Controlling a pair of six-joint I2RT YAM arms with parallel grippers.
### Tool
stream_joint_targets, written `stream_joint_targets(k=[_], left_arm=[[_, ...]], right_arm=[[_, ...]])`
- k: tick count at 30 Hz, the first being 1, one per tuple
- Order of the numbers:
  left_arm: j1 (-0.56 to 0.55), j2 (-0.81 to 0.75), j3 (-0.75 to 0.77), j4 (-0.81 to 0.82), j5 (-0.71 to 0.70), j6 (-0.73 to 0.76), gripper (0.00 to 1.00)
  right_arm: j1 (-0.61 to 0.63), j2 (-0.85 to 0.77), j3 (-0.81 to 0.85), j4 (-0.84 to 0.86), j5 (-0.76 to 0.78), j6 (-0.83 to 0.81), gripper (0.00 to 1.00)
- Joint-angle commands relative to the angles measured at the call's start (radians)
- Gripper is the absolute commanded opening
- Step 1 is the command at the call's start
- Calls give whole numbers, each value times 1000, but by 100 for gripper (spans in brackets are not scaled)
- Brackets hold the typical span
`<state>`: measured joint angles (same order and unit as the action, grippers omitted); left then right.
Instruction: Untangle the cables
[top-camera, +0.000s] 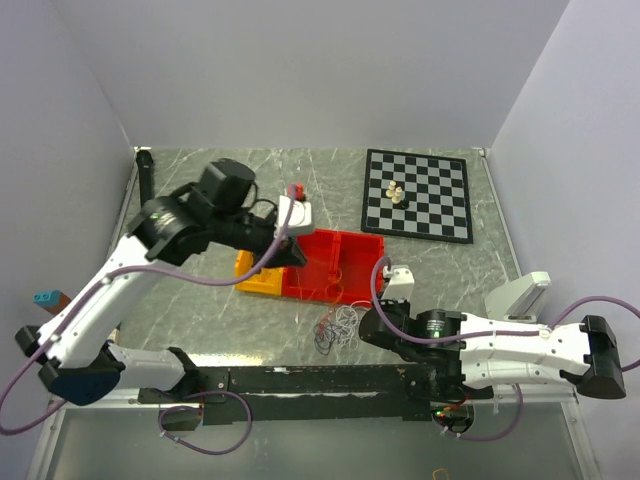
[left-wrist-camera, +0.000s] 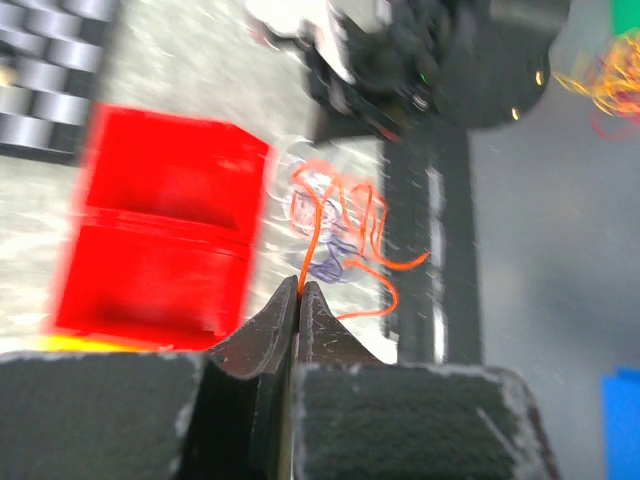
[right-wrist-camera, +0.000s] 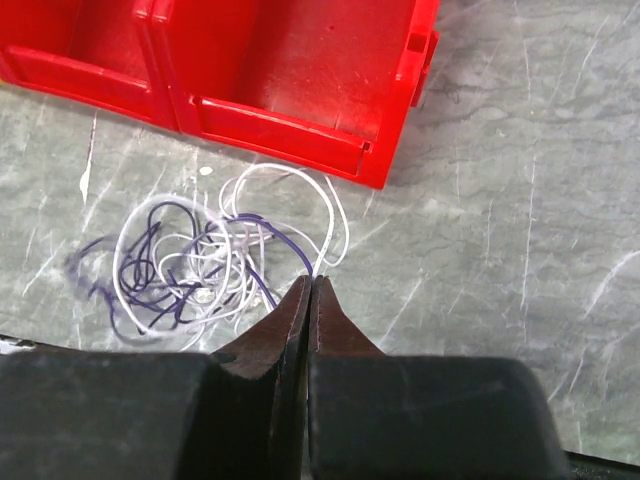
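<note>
A: Nearest the lens in the left wrist view is the left hand (left-wrist-camera: 299, 292). Its two dark fingers (left-wrist-camera: 255, 345) are pressed together on a single orange strand (left-wrist-camera: 312, 215).

B: We agree. The strand runs from the tips to the cables (left-wrist-camera: 335, 240) lying beyond. That view is blurred, so we cannot trace it through the clump.

A: And the right hand (right-wrist-camera: 311, 285)?

B: It is also pressed together, low over the counter (right-wrist-camera: 500, 200). We note a dark purple strand (right-wrist-camera: 285, 250) ending right at its tips, so the hand is pinching the clump at its right edge.

A: Where are the cables in the overhead view?

B: The cables (top-camera: 338, 325) form a loose curly clump of white, purple and orange thread. It lies on the counter just in front of the red bin (top-camera: 335, 262), between the bin and the black rail (top-camera: 300, 380) at the arm bases.

A: The left arm reaches in over the yellow bin (top-camera: 255, 272), which touches the red one.

B: We also log a chessboard (top-camera: 418, 195) at the far right, well apart from the clump.
</note>
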<state>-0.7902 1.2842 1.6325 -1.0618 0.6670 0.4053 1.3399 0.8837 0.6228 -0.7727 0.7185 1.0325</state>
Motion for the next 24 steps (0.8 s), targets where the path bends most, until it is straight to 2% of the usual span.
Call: stream_joint_targets(k=[1, 6, 9, 14, 21, 24], left_arm=[[17, -48, 105, 22, -148, -45, 2], [40, -59, 168, 112, -355, -114, 1], [54, -57, 147, 163, -437, -128, 1], [83, -75, -20, 250, -503, -138, 1], [198, -97, -301, 413, -547, -149, 1], [258, -86, -364, 467, -544, -154, 1]], right_arm=[[13, -9, 29, -20, 1, 32, 0], [15, -22, 0, 7, -21, 37, 0], [24, -26, -1, 13, -14, 40, 0], [50, -74, -15, 52, 12, 12, 0], [76, -143, -43, 125, 15, -48, 0], [82, -155, -43, 145, 15, -71, 0]])
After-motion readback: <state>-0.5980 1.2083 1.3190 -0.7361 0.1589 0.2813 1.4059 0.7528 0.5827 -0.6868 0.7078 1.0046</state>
